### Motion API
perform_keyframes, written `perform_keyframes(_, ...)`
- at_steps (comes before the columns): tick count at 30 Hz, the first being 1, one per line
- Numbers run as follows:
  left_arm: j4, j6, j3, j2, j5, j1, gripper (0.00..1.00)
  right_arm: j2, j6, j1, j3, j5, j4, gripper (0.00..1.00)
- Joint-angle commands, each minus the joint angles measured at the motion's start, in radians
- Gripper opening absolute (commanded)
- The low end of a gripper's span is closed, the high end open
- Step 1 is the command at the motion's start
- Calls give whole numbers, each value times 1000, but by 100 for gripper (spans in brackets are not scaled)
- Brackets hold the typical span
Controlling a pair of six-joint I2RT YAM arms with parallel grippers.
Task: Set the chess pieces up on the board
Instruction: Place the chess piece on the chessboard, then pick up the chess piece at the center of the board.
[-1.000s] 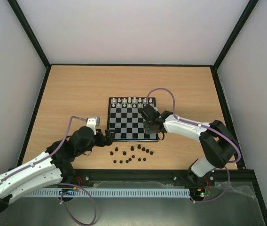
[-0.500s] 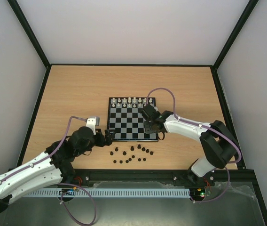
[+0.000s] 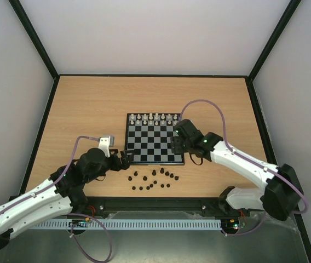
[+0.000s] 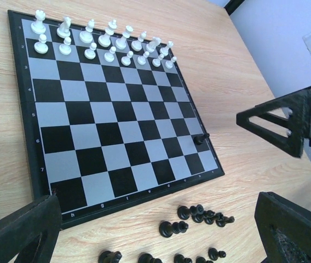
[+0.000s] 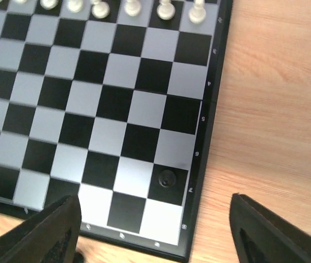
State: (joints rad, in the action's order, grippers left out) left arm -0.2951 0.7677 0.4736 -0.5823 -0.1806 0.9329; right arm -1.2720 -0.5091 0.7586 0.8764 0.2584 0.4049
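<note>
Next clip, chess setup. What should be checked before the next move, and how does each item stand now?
1. The right gripper open and empty: ok.
2. The dark piece standing on a black square of the board, clear of that gripper: ok.
3. The left gripper open and empty: ok.
4. Dark side complete: not ok; loose dark pieces lie on the table.
5. The white pieces standing in the far rows: ok.

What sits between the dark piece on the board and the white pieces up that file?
Nothing: the right wrist view shows only bare squares between the dark piece and the white pieces along that edge file of the board.
</note>
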Motion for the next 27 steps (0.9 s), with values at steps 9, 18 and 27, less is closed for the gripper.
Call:
perform_keyframes(9, 2, 31, 2, 25, -25, 4, 99, 236, -31, 12, -60, -208, 99, 98)
perform_keyframes(18, -20, 64, 4, 29, -33, 4, 99, 266, -164, 264, -96, -124, 113, 97)
perform_keyframes(27, -22, 49, -3, 32, -13, 4, 99, 155, -374, 547, -152, 76, 144, 62)
